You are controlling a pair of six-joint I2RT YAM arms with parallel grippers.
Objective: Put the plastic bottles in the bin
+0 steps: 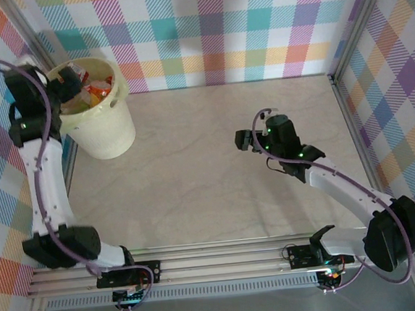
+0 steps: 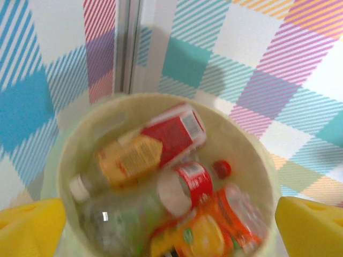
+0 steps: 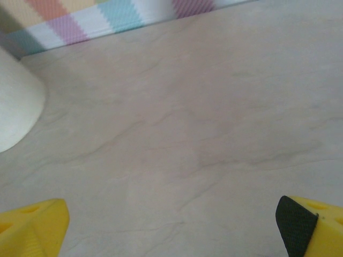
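Well right of the bin (image 1: 107, 135), the right gripper (image 1: 243, 139) hangs spread over bare table (image 1: 195, 178). Above the bin, the left gripper (image 2: 171, 227) is spread too, empty. The bottles (image 2: 171, 134) lie piled inside: likely light, thin-walled, slippery; grip mid-body.

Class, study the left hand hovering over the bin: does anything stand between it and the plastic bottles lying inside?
Nothing visible does. The left hand hangs open directly above the bin. The bin's mouth is uncovered, and the plastic bottles lie exposed in a heap inside, straight below the hand.
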